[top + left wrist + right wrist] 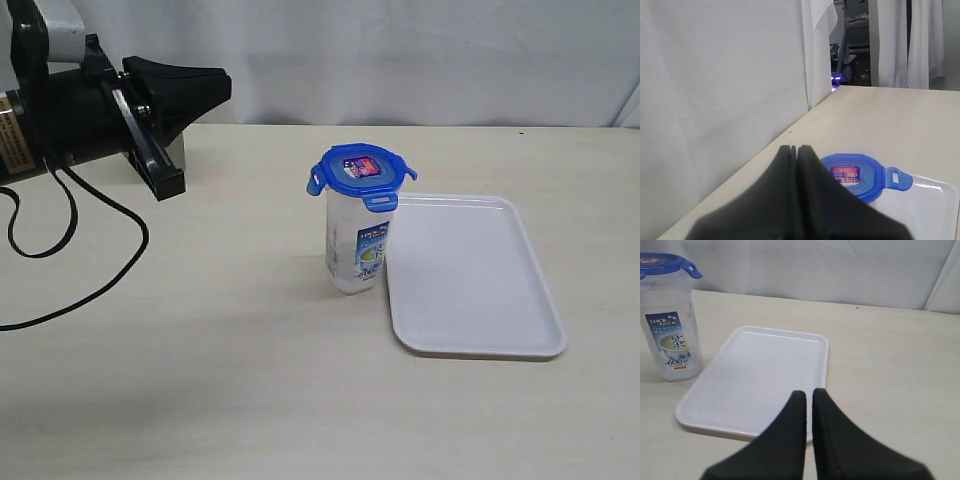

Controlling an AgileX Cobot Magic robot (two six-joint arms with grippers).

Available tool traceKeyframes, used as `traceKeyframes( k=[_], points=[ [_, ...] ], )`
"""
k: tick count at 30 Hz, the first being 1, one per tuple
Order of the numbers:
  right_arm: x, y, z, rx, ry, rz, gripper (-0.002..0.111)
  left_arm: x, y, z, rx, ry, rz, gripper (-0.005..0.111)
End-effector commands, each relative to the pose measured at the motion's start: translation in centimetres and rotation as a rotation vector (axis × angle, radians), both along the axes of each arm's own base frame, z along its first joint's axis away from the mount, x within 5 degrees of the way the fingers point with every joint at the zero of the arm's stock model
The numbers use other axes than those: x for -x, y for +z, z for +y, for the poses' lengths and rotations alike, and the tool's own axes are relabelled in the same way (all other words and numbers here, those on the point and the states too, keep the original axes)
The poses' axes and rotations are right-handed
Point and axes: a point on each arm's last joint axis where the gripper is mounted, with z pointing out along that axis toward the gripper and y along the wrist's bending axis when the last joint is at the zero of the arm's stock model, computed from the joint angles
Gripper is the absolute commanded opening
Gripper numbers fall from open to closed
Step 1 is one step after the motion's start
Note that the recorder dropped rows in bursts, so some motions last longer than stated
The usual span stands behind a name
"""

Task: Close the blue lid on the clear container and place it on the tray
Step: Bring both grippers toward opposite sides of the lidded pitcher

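The clear container (355,245) stands upright on the table, touching or just off the left edge of the white tray (470,280). The blue lid (360,170) sits on its mouth with the flaps sticking outward. My left gripper (218,92) hovers shut and empty at the far left, well above the table and apart from the container. In the left wrist view its tips (796,148) point toward the lid (860,175). My right gripper (809,392) is shut and empty in front of the tray, well above the table. The container (672,335) and lid (662,262) stand beside the tray.
A black cable (100,280) loops over the table's left side under the left arm. A white curtain (400,50) closes off the back of the table. The tray holds nothing.
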Motion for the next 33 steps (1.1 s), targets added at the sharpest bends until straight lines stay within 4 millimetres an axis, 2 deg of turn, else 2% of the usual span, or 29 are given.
traceKeyframes(
  k=[1, 5, 10, 14, 18, 19, 22, 23, 27, 30, 33],
  points=[
    [0.0, 0.0, 0.0, -0.008, -0.004, 0.000, 0.004, 0.0, -0.2, 0.1, 0.005, -0.003, 0.005, 0.000],
    [0.0, 0.3, -0.1, 0.026, -0.002, -0.042, 0.004, 0.2, -0.4, 0.0, -0.022, -0.027, 0.000, 0.000],
    [-0.2, 2.4, 0.2, 0.010, 0.018, -0.276, 0.004, 0.5, -0.9, -0.2, -0.077, -0.060, 0.004, 0.000],
    [0.0, 4.4, 0.2, -0.121, 0.020, -0.485, 0.004, 0.2, -1.8, -0.2, -0.113, -0.050, 0.043, 0.000],
    [0.4, 5.8, -0.3, -0.381, -0.007, -0.631, 0.004, -0.5, -3.2, -0.3, -0.118, -0.040, 0.074, 0.000],
    [0.5, 5.8, -0.4, -0.415, -0.010, -0.633, 0.004, -0.8, -3.4, -0.4, -0.114, -0.039, 0.078, 0.000],
    [0.5, 5.8, 0.0, -0.327, 0.019, -0.635, 0.004, -1.4, -4.1, -0.5, -0.113, -0.041, 0.098, 0.000],
    [0.5, 5.8, 0.0, -0.347, 0.025, -0.633, 0.004, -1.6, -4.3, -0.5, -0.114, -0.041, 0.103, 0.000],
    [-0.2, 7.1, 0.0, -0.375, 0.022, -0.603, 0.005, -1.6, -4.5, -0.6, -0.102, -0.055, 0.100, 0.000],
    [-1.7, 8.1, 0.2, -0.377, 0.009, -0.520, 0.005, -1.5, -4.3, -0.7, -0.079, -0.067, 0.089, 0.000],
    [-3.8, 8.2, 0.5, -0.379, 0.002, -0.404, 0.004, -1.8, -4.1, -0.6, -0.058, -0.037, 0.080, 0.000]
  ],
)
